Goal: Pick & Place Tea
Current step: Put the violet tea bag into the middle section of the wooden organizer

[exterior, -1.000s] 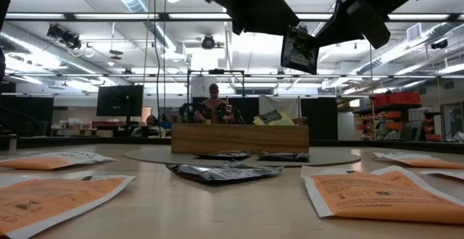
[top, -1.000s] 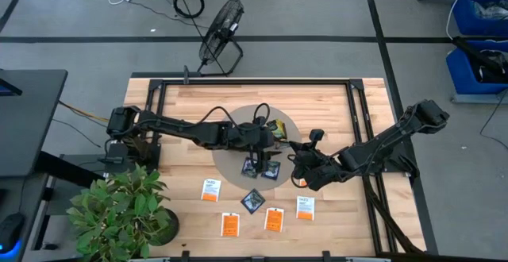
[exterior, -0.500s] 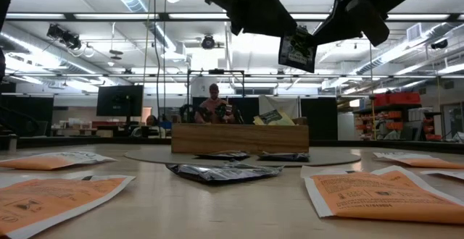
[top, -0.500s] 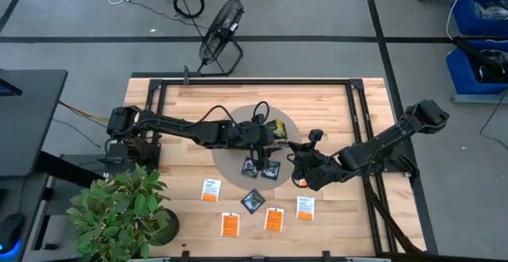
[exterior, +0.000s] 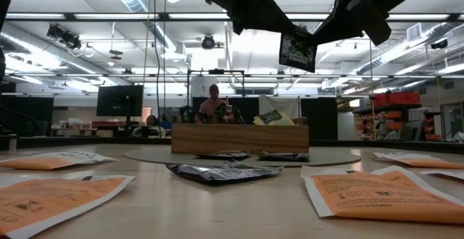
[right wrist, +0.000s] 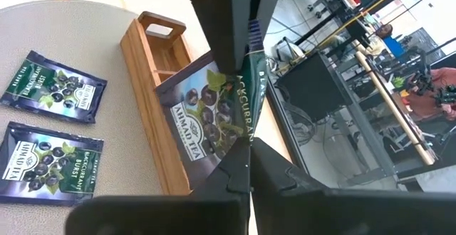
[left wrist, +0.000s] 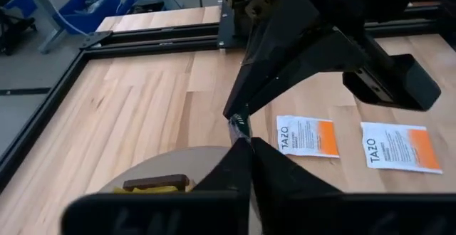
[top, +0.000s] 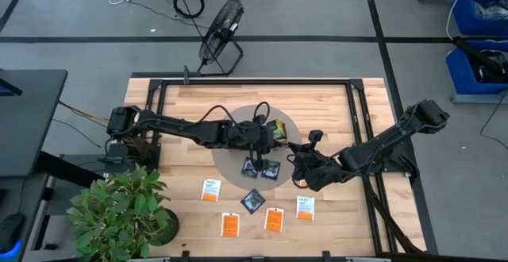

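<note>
Close view along the right gripper (right wrist: 249, 144), its two dark fingers pressed together on the edge of a dark blackcurrant tea packet (right wrist: 206, 117). A second dark gripper (right wrist: 239, 50) pinches the same packet from the opposite edge. Behind the packet lies a long wooden tray (right wrist: 153, 100) on a round grey mat (right wrist: 85, 35). Two more blackcurrant packets (right wrist: 50, 124) lie flat on the mat beside the tray.

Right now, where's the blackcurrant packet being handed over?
Mid-air, pinched by both grippers: the blackcurrant packet hangs above the wooden tray, near table centre in the high view.
</note>
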